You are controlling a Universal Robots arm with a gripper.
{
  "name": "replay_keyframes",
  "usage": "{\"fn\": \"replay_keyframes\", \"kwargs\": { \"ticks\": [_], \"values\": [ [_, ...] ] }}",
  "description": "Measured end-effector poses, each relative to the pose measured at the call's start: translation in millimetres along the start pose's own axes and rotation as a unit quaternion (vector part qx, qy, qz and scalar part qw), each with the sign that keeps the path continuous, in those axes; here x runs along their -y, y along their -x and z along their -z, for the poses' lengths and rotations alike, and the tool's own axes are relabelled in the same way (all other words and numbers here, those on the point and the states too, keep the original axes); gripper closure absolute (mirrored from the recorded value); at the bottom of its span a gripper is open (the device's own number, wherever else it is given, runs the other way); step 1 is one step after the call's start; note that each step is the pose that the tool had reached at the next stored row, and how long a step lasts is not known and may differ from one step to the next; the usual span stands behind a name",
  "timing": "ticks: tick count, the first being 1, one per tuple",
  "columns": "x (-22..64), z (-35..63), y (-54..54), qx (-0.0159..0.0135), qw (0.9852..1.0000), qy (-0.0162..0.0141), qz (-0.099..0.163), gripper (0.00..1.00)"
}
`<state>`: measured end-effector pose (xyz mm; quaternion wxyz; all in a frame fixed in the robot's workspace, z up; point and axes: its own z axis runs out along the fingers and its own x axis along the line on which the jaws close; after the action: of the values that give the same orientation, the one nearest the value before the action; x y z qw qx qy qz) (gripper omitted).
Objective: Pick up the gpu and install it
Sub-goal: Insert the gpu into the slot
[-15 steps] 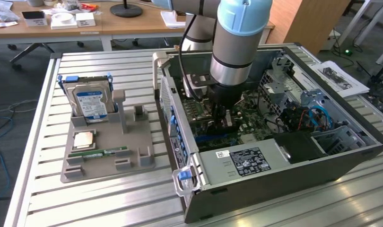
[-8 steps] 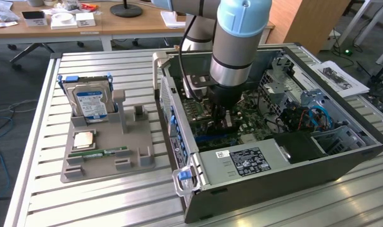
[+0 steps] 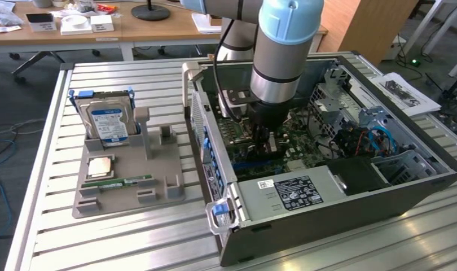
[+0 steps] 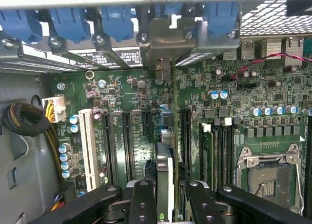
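The gpu (image 4: 165, 173) is edge-on in the wrist view: thin card, silvery metal edge facing the camera, dark board behind it. It hangs upright over the motherboard (image 4: 131, 116), pinched between the gripper's (image 4: 165, 197) black fingers (image 4: 142, 199), which press on its two faces. In the exterior view the gripper (image 3: 264, 132) sits deep inside the open computer case (image 3: 409, 186), above the board's middle, near the case wall that carries the blue retention clips (image 4: 117, 19).

Judgement: insertion phase, card not yet seated. It lines up roughly with the gap between the long black expansion slots (image 4: 127, 136); whether its connector edge touches a slot cannot be told.

To do this well: keep the card vertical and parallel to the slot, align the bracket end with the rear opening under the clips, push straight down, no twist. Watch the capacitors (image 4: 66, 155) beside the white slot (image 4: 90, 146).

Outside the case, the parts tray (image 3: 131, 195) holds the hard drive (image 3: 108, 121) and memory stick (image 3: 127, 182).
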<state>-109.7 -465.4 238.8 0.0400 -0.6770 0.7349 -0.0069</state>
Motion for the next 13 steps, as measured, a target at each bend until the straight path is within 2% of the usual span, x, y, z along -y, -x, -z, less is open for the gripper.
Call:
{"fn": "replay_keyframes", "kwargs": {
  "ticks": [4,7,13],
  "values": [
    [0.2,2.3,0.4,0.0013,1.0000,-0.0005,0.000,0.73],
    [0.2,3.6,0.2,0.0001,1.0000,0.0000,0.000,0.73],
    [0.2,3.4,0.2,0.0006,1.0000,0.0003,0.007,0.73]
  ]
}}
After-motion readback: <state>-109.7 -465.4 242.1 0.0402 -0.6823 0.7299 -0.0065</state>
